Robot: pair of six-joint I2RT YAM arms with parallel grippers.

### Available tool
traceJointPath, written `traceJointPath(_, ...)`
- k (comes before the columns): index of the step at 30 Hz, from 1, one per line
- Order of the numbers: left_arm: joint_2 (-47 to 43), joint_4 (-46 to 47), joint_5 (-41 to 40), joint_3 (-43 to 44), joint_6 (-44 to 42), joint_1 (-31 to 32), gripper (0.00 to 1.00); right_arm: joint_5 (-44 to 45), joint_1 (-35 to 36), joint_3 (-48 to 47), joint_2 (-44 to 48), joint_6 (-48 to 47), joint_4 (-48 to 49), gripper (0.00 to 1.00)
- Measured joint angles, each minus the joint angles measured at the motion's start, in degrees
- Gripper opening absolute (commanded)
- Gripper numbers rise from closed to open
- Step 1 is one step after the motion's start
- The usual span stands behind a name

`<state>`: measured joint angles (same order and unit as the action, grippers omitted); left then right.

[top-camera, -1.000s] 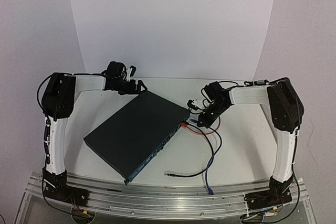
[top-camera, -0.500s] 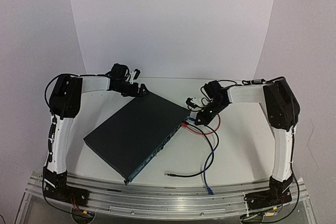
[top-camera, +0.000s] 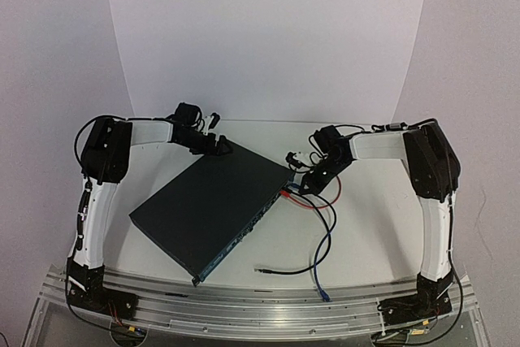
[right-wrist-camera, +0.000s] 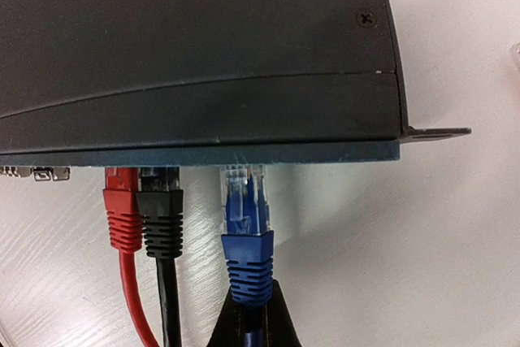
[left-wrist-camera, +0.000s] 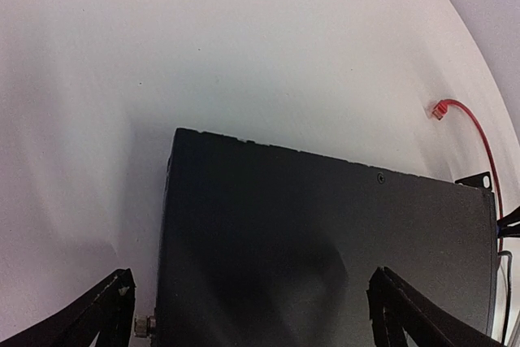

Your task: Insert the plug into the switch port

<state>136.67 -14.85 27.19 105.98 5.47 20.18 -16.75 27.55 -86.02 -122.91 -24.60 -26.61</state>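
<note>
Since the earlier frame the left gripper point(top-camera: 218, 145) has swung in over the far corner of the switch point(top-camera: 213, 205); its jaws stand wide apart. The one switch lies diagonally at mid-desk point(top-camera: 382, 233). Three plugs meet its port face: red plug point(right-wrist-camera: 122, 205), black plug point(right-wrist-camera: 162, 209) and blue plug point(right-wrist-camera: 246, 229). The right gripper point(right-wrist-camera: 246, 323) is clamped on the blue cable point(top-camera: 322, 259) just behind the blue plug.

Flat dark switch point(top-camera: 213, 205), diagonal; blue clear-tipped plug point(right-wrist-camera: 245, 233) nose-first at its port face
</note>
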Motion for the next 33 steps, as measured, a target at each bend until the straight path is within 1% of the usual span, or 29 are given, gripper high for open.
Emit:
traceJointPath(7,1.6,-0.6,3.2,1.6,-1.2,-0.4,1.00,-0.2,0.0,-0.7,-0.5,0.1,-0.3,0.00)
traceJointPath(21,2.5,-1.3,6.1,2.3,-2.5,-1.0,0.99,-1.0,0.0,-1.0,-0.8,0.9,-0.5,0.00)
traceJointPath(33,3.0,-1.6,7.5,2.5,-2.7,-1.3,0.99,1.3,0.0,-1.9,-0.9,3.9,-1.3,0.00)
